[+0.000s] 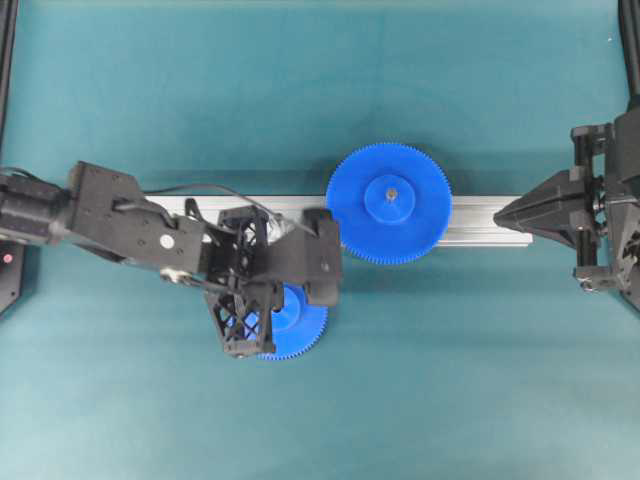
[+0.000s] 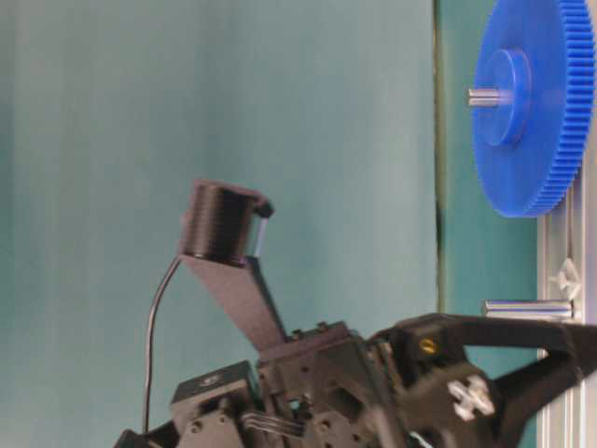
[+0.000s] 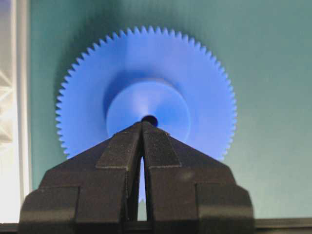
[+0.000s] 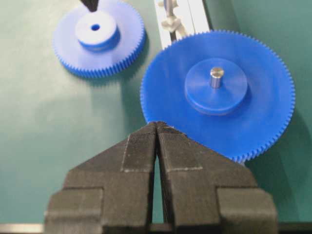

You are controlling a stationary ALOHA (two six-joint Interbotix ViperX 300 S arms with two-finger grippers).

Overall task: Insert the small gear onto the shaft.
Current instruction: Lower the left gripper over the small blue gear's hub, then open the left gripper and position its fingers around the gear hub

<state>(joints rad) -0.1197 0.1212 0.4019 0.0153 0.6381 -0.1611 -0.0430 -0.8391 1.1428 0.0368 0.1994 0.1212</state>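
Note:
The small gear (image 1: 300,322) lies flat on the green mat in front of the rail, its hub hole facing up (image 3: 146,92) (image 4: 117,46). My left gripper (image 3: 142,125) points down over it, shut and holding nothing, its tips right at the hub hole. In the right wrist view its black tip (image 4: 90,4) hangs just above the hub. The shaft (image 2: 527,306) is a thin silvery pin standing on the rail, and only its lower part shows at the top edge (image 4: 168,7). In the overhead view the left gripper (image 1: 262,318) hides it. My right gripper (image 4: 157,125) (image 1: 502,212) is shut and empty at the rail's right end.
A wider blue gear (image 1: 390,203) (image 4: 219,92) (image 2: 532,103) sits on the aluminium rail (image 1: 480,220) on its own grey pin, between the shaft and my right gripper. Green mat covers the table. Black frame posts stand at the left and right edges.

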